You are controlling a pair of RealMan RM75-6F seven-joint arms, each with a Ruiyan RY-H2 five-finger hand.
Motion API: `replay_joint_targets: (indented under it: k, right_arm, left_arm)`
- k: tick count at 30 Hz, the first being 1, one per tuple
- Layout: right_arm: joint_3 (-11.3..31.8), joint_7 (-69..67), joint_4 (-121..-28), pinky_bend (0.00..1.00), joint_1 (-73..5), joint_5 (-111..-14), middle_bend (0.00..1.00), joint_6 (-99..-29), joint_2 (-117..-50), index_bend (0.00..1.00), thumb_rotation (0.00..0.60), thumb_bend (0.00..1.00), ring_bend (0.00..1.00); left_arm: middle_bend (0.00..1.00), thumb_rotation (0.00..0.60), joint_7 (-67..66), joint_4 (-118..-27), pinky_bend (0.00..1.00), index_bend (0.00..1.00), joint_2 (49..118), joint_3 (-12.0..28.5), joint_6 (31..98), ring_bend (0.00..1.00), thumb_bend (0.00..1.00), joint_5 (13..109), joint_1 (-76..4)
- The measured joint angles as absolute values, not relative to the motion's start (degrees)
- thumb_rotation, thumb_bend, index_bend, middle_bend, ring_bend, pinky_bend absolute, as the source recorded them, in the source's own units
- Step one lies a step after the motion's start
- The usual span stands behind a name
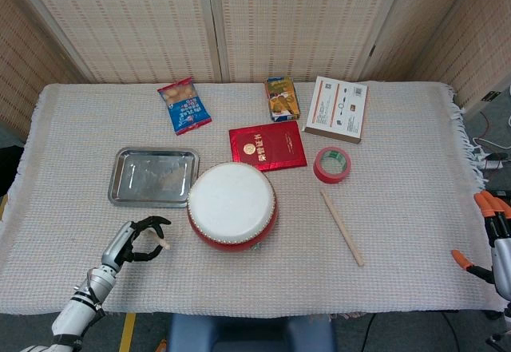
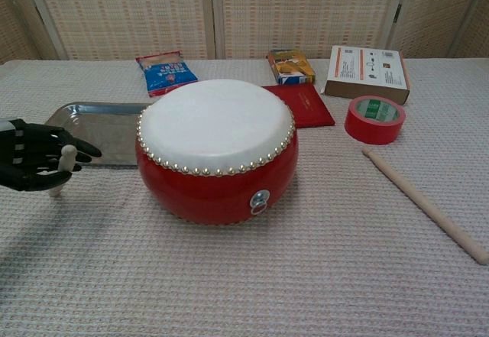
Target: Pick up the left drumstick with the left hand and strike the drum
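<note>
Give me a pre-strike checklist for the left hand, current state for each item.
1. Left drumstick held by left hand: ok, fingers wrapped around it, stick lifted off the cloth.
2. Grip firm enough for a strike: cannot tell; most of the stick is hidden.
3. Drum upright, white head unobstructed: ok.
4. Path from hand to drum free: ok, only bare cloth between; metal tray sits behind.
5. Right hand out of the way: ok, at the table's far right edge.

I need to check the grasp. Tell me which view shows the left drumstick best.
The chest view: the left drumstick shows its rounded tip poking up between the left hand's dark fingers, off the cloth. The head view shows only a pale stub at the fingers; the hand hides the rest.
</note>
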State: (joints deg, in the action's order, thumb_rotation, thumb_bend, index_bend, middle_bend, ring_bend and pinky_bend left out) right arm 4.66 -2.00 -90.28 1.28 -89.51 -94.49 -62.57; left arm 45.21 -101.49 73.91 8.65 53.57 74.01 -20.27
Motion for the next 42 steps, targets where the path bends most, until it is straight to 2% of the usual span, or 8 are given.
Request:
replay_joint_targets:
  k: [10, 14, 20, 26, 34, 42]
  right_arm:
    - [4.39, -1.47, -91.05, 0.0, 1.22, -90.0, 0.05, -94.39, -62.49, 0.05, 0.6, 0.12, 0.0]
    - [4.31, -1.53, -91.15, 0.0, 1.42, -89.9, 0.05, -94.53, -62.48, 0.05, 0.6, 0.12, 0.0]
    - [4.06, -1.6, -91.06, 0.0, 1.68, -90.07, 0.05, -94.75, -62.72, 0.05, 0.6, 0.12, 0.0]
    - [3.88, -1.43, -91.13, 0.0, 2.12, -90.13, 0.05, -95.25, -62.94, 0.05, 0.6, 0.12, 0.0]
    - [3.79, -1.29, -91.21, 0.0, 2.4, -90.13, 0.05, -95.47, -63.08, 0.05, 0.6, 0.12, 0.0]
    - [3.88, -1.49, -91.02, 0.0, 2.4, -89.98, 0.05, -95.35, -63.12, 0.05, 0.6, 0.12, 0.0]
  left_arm:
    - [0.33, 0.6, 95.33, -93.24, 0.14, 0.6, 69.86, 5.73, 55.53, 0.19, 0.38, 90.74, -20.91]
    - [0.33, 0.6, 113.09, -86.78, 0.15, 0.6, 69.72, 2.8, 57.66, 0.21, 0.38, 96.31, -22.83]
    - [0.33, 0.6, 132.86, -74.38, 0.16, 0.6, 71.37, -2.69, 61.02, 0.21, 0.38, 102.02, -26.78]
    - [0.34, 0.6, 139.59, -66.6, 0.2, 0.58, 74.62, -7.23, 62.16, 0.24, 0.38, 102.11, -30.03]
    - [0.37, 0.6, 140.36, -66.41, 0.27, 0.47, 76.31, -7.11, 59.93, 0.29, 0.38, 95.9, -31.19]
    - [0.39, 0.6, 135.9, -69.99, 0.38, 0.34, 77.09, -4.86, 57.08, 0.32, 0.38, 89.95, -31.46]
